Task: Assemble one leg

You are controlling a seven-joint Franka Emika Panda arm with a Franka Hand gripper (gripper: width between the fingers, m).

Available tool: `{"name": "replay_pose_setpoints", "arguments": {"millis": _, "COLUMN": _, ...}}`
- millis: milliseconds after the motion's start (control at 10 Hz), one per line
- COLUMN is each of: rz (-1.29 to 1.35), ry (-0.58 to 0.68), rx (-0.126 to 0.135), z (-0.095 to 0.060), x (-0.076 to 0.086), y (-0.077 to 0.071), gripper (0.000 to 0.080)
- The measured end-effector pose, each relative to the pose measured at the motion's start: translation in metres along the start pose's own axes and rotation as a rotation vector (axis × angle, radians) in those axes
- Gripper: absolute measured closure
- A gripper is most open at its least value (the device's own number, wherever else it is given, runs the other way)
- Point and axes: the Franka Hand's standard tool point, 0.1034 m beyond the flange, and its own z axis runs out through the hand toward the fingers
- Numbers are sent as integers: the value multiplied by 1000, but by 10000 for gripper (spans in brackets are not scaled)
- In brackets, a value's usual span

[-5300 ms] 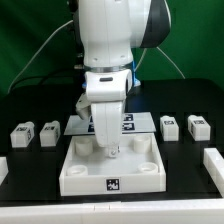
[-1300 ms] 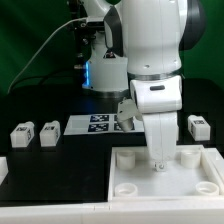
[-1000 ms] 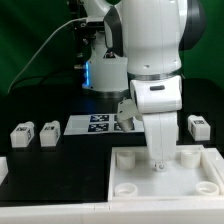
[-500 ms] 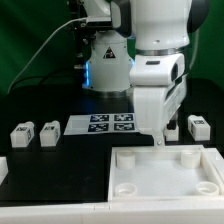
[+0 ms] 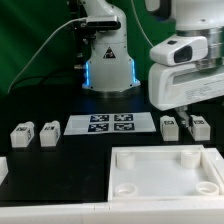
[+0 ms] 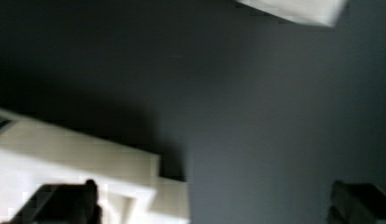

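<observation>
Several small white legs with tags lie on the black table: two at the exterior view's left [image 5: 22,134] [image 5: 48,133] and two at its right [image 5: 170,127] [image 5: 198,127]. My gripper [image 5: 184,119] hangs near the rightmost leg, clear of the white tray [image 5: 165,193]. In the wrist view my gripper [image 6: 216,205] has its dark fingertips [image 6: 65,205] far apart with nothing between them, so it is open and empty. A corner of the tray [image 6: 74,160] shows beside one finger. A white piece [image 6: 300,8] shows at the far edge.
The marker board [image 5: 110,123] lies at mid-table in front of the robot base [image 5: 106,55]. The tray fills the front right. A white part [image 5: 3,168] pokes in at the left edge. A cable runs along the back left.
The tray was shifted from the centre to the front right. My gripper has since left the tray, risen and moved to the exterior view's right, near the rightmost leg.
</observation>
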Motion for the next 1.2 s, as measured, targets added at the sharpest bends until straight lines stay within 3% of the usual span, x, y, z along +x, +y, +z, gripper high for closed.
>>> {"name": "replay_pose_setpoints", "arguments": {"millis": 400, "rz": 7, "ry": -38, "rx": 0, "z": 1, "x": -3, "y": 2, "gripper": 151}}
{"name": "replay_pose_setpoints", "arguments": {"millis": 500, "rz": 76, "ry": -159, "rx": -9, "z": 4, "x": -21, "y": 0, "gripper": 151}}
{"name": "replay_pose_setpoints", "arguments": {"millis": 600, "rz": 102, "ry": -279, "rx": -18, "z": 1, "x": -27, "y": -5, "gripper": 151}}
{"name": "replay_pose_setpoints", "arguments": {"millis": 700, "rz": 110, "ry": -329, "rx": -13, "z": 2, "x": -24, "y": -6, "gripper": 151}}
{"name": "replay_pose_setpoints", "arguments": {"millis": 800, "rz": 127, "ry": -459, "rx": -10, "z": 4, "x": -34, "y": -8, "gripper": 151}}
{"name": "replay_pose_setpoints", "arguments": {"millis": 1000, "rz": 133, "ry": -609, "rx": -4, "z": 13, "x": -38, "y": -10, "gripper": 151}}
{"name": "replay_pose_setpoints", "arguments": {"millis": 1100, "rz": 131, "ry": -725, "rx": -3, "z": 10, "x": -44, "y": -9, "gripper": 151}}
{"name": "replay_pose_setpoints", "arguments": {"millis": 1200, "rz": 130, "ry": -799, "rx": 3, "z": 12, "x": -41, "y": -9, "gripper": 151}}
